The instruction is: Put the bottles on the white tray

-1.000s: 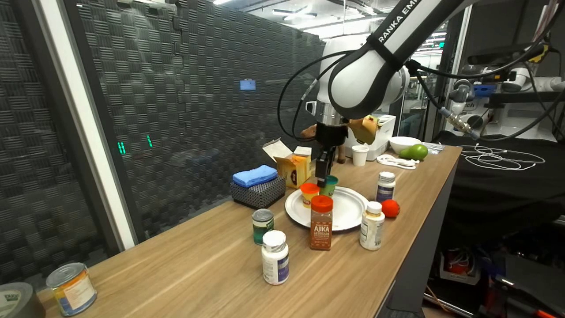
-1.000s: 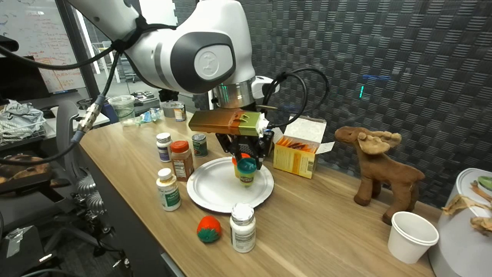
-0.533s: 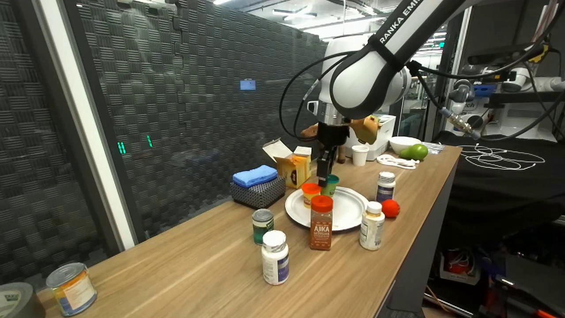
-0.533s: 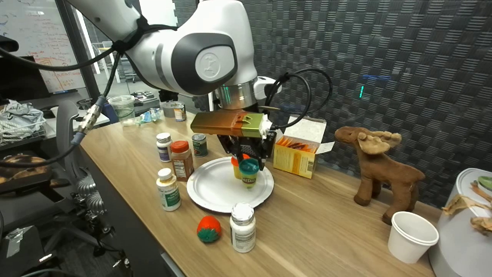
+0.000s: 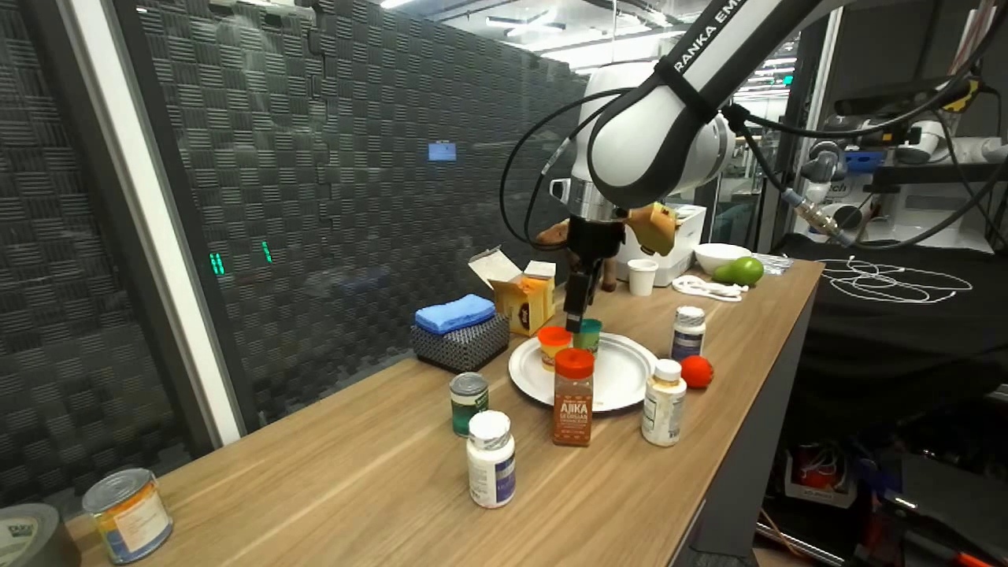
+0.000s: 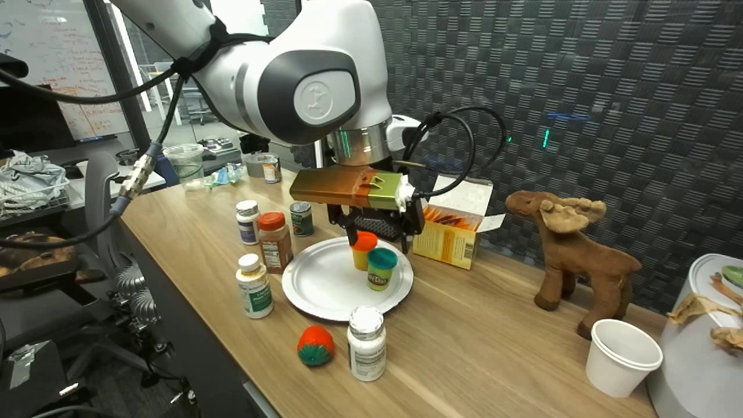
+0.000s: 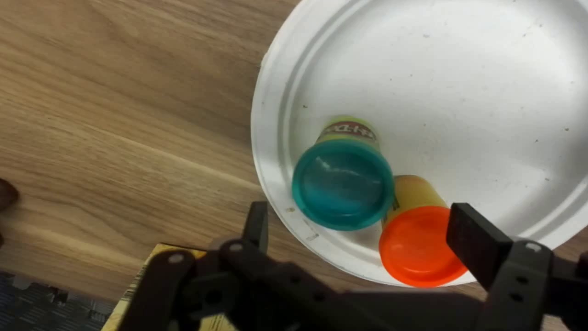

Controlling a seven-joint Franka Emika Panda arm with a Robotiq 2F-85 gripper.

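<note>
Wrist view shows the fingers (image 7: 477,243) spread wide, and nothing is pinched between them. They point downward above the edge of the white tray (image 7: 464,105). Closest to them is the orange-lidded jar (image 7: 418,246): one fingertip covers a side of its lid, but whether it touches I cannot tell. The green-lidded jar (image 7: 343,184) is just beside it, a little more in front of the fingers. Both stand on the tray, so I judge that these two are done.

For the coming move, the important relation seems to me this one: the fingers hang on the tray's side toward the yellow box (image 6: 444,247), while four bottles stand outside the tray, on the desk (image 6: 493,348), on its sides away from that box. Each is upright, long axis vertical, so a grasp from above should suit. The red-capped brown bottle (image 5: 572,409), the green-labelled white bottle (image 6: 254,287) and the white bottle beside the red toy (image 6: 316,345) are near the rim; the purple-labelled white bottle (image 5: 492,465) is farthest from it.

None of these four appears in the wrist view, which also cuts off part of the tray. In an exterior view the foot of the green-lidded jar is hidden. Whether the two jars touch each other is difficult to say.
</note>
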